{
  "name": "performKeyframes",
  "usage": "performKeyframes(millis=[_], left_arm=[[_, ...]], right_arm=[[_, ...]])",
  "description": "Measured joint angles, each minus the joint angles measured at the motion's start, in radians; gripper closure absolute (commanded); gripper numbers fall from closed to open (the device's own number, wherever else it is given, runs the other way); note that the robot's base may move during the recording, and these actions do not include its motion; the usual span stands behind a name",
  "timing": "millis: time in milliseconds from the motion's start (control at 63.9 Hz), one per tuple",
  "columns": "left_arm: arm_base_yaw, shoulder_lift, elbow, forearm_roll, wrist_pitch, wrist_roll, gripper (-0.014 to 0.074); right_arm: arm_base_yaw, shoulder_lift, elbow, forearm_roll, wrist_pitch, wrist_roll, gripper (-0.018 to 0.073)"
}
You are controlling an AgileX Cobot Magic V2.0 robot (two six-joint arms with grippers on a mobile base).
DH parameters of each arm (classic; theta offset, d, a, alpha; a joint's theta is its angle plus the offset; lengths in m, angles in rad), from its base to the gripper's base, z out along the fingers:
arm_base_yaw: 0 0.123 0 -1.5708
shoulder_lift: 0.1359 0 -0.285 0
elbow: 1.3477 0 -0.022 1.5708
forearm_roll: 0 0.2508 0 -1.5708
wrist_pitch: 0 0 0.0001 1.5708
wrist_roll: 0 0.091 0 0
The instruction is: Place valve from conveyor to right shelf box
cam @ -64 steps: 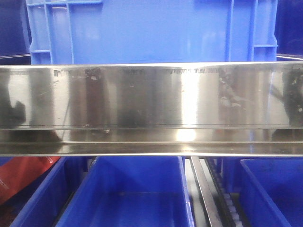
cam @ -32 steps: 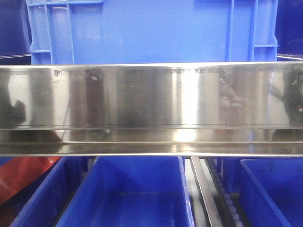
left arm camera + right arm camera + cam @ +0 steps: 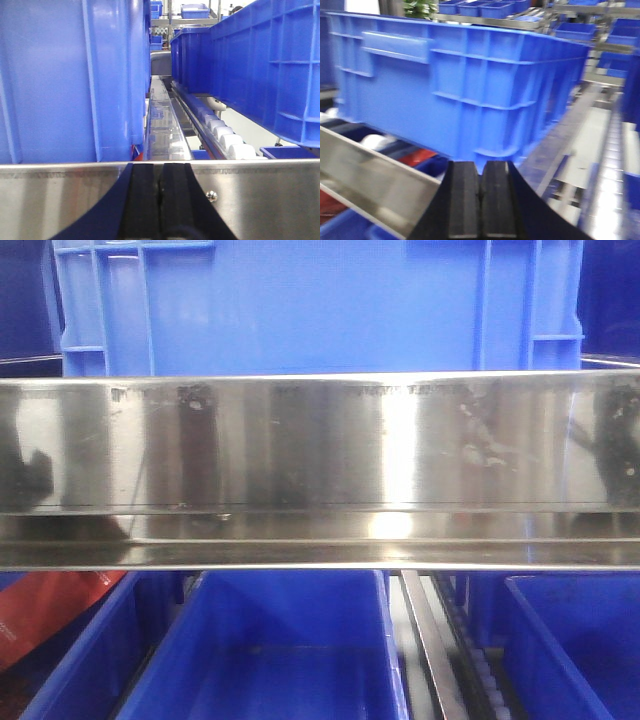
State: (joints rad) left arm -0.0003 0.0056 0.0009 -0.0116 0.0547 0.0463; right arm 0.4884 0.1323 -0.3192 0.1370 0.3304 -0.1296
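Both grippers are seen pressed closed with nothing between the pads: the left gripper [image 3: 161,200] is held low in front of a steel rail [image 3: 260,200], the right gripper [image 3: 480,200] before a large blue crate [image 3: 470,90] at 12 o'clock. No valve is shown, but a conveyor is. Access is judged blocked by the shelf beam [image 3: 320,470] above the blue bins [image 3: 290,640].
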Motion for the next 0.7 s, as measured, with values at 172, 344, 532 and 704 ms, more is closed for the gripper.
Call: performKeyframes(millis=[172,344,532,704], left_arm=[[0.000,0.000,0.000,0.000,0.000,0.000,0.0708],[0.000,0.000,0.000,0.000,0.000,0.000,0.0708],[0.000,0.000,0.000,0.000,0.000,0.000,0.0708],[0.000,0.000,0.000,0.000,0.000,0.000,0.0708]], right_arm=[[-0.170,0.000,0.026,-0.024,-0.033,0.000,0.0721],[-0.343,-0.021,0.106,-0.029,-0.128,0.000,0.0721],[-0.425,-0.103,0.231,-0.029,-0.180,0.000,0.0721],[-0.449,-0.127,0.312,-0.025,-0.193,0.000,0.0721]])
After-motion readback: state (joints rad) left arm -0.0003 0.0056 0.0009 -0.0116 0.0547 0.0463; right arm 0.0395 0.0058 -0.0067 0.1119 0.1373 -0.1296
